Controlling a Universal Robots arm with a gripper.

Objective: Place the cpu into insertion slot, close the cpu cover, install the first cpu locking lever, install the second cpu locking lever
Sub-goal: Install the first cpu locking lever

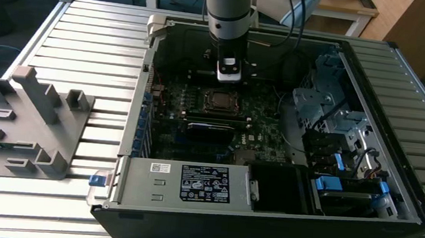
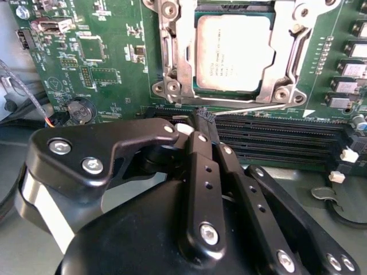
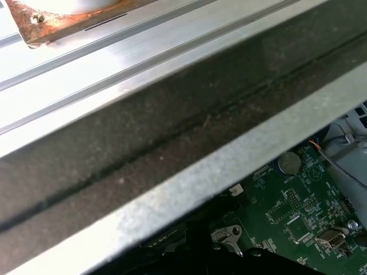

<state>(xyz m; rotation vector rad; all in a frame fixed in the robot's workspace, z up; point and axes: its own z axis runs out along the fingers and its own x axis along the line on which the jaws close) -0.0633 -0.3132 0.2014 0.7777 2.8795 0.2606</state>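
Cpu (image 2: 232, 51) lies flat in the insertion slot (image 2: 233, 93), metal top up, just beyond the tips of the gripper (image 2: 205, 116) and a little to one side of them in the second wrist view. Nearest that camera, the gripper's black fingers (image 2: 198, 172) are drawn tight together with no gap at the tips. The tips rest at the free end of a thin silvery locking lever (image 2: 252, 107). They do not pinch the rod; whether they touch it cannot be told. The lever runs along the near edge of the socket, slightly slanted to the black memory slots (image 2: 275, 137) beneath it. Beyond it, the cpu cover (image 2: 172, 57) is folded down around the chip, which shows through its window. The chip is square, its edges lined up with the frame and the memory slots. In the exterior view the gripper (image 1: 229, 74) hangs upright over the motherboard (image 1: 261, 135), just behind the cpu (image 1: 220, 100), inside the open computer case (image 1: 265, 227).
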